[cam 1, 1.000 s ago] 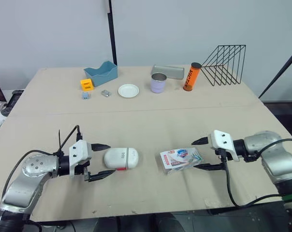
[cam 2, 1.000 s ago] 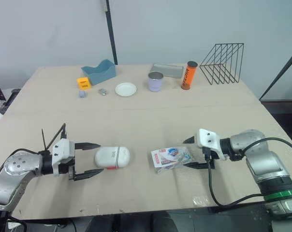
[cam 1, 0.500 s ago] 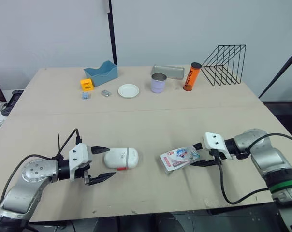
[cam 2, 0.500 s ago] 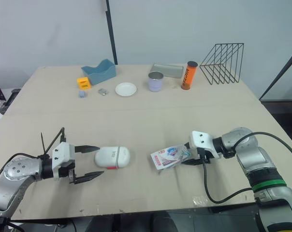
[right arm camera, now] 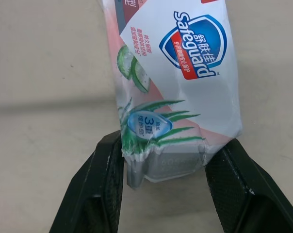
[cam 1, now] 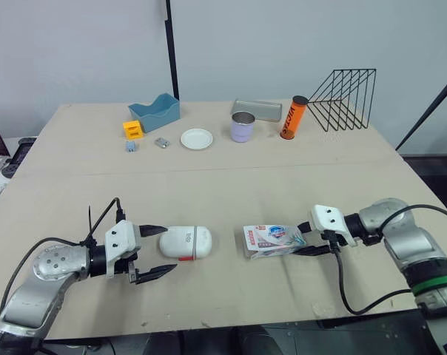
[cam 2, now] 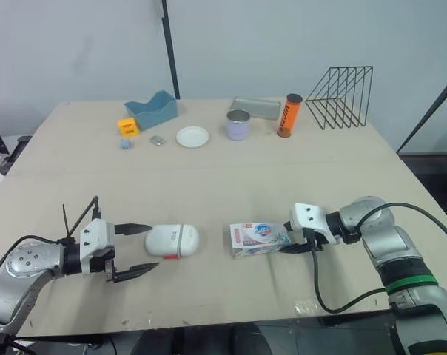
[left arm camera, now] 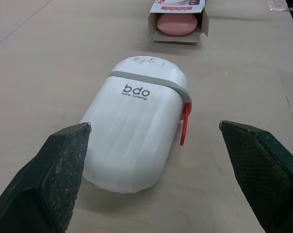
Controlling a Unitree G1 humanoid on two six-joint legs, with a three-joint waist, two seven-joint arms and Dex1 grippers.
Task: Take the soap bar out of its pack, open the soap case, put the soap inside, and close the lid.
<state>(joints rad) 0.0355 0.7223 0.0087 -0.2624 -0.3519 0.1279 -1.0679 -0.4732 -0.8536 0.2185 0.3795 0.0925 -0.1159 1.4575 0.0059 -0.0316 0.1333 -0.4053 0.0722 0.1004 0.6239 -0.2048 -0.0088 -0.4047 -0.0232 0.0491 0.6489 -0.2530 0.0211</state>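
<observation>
the right gripper (cam 1: 299, 240) is clamped on the near end of the white, blue and red printed cardboard soap pack (cam 1: 271, 238). in the right wrist view its two black fingers (right arm camera: 105, 184) press against either side of the pack's crumpled end. the pack lies flat on the pale beige table (cam 1: 223, 192), in the front half, right of centre. its far end is open and faces the other arm. in the left wrist view the pink oval soap bar (left arm camera: 177, 24) sits inside that open end.

the white oval plastic soap case with a grey band and a red strap (cam 1: 185, 242) lies closed on the table, near the pack's open end but apart from it. the left gripper (cam 1: 168, 247) hovers low at the case's other end with its fingers spread wide, wider than the case, and grips nothing. the fingertips reach just past the case's near end, and one finger stands on each side without touching it.

along the back of the table, well apart from all this, stand a blue open bin (cam 1: 155, 112), a small white round plate (cam 1: 197, 139), a lilac cup (cam 1: 243, 127), an orange tube (cam 1: 294, 117) and a black wire rack (cam 1: 345, 100).
</observation>
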